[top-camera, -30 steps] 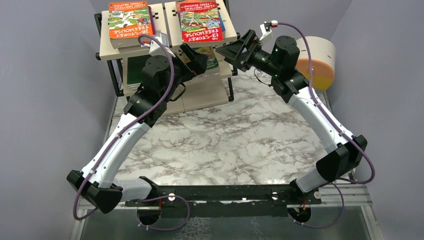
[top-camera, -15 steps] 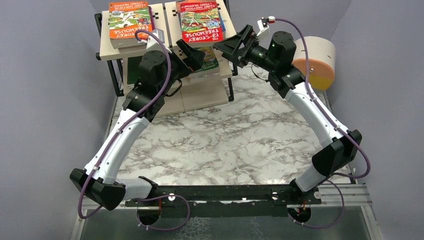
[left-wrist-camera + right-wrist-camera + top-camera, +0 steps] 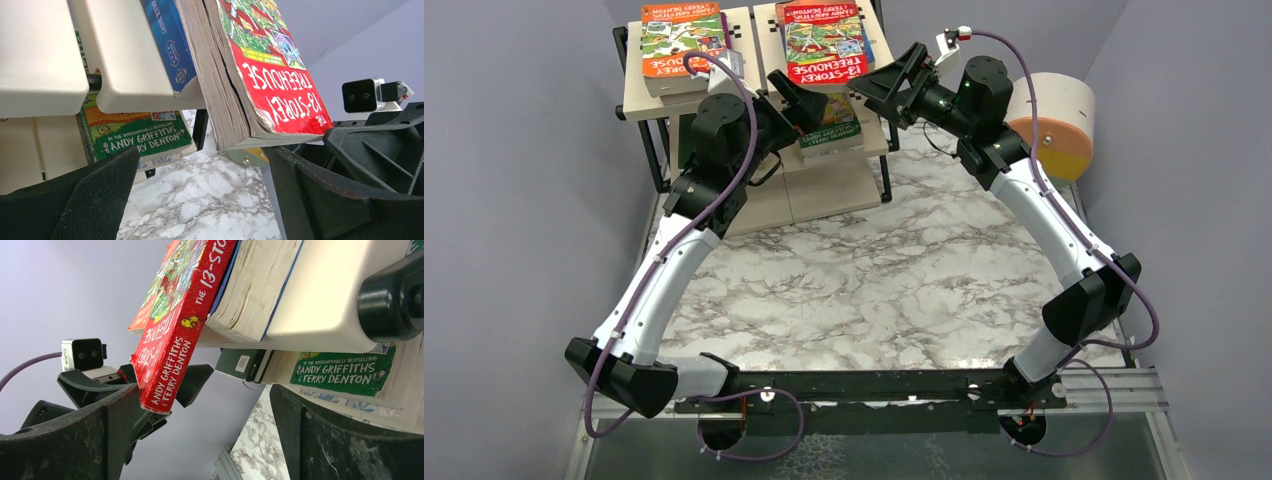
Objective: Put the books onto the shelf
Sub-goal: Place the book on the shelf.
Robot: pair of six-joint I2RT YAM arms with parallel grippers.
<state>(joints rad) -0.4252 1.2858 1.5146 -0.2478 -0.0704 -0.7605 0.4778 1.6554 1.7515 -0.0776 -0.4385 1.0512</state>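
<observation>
The shelf (image 3: 649, 95) stands at the back of the table. On its top board lie an orange book (image 3: 682, 45) and a red "13-Storey Treehouse" book (image 3: 826, 42), which tops a blue book (image 3: 167, 45) and overhangs the front edge. A green book (image 3: 832, 130) lies on the middle board. My left gripper (image 3: 802, 98) is open just below and in front of the red book (image 3: 270, 85), holding nothing. My right gripper (image 3: 892, 82) is open at the red book's right corner (image 3: 180, 325), also holding nothing. The two grippers face each other closely.
A round beige-and-orange drum (image 3: 1054, 120) sits right of the shelf, behind my right arm. The marble tabletop (image 3: 874, 280) stretches between the arms. Grey walls close in on both sides. A black rail (image 3: 874, 385) runs along the near edge.
Both grippers have moved slightly toward the top board's front edge. The green book on the middle board shows more now. Both stay open.
</observation>
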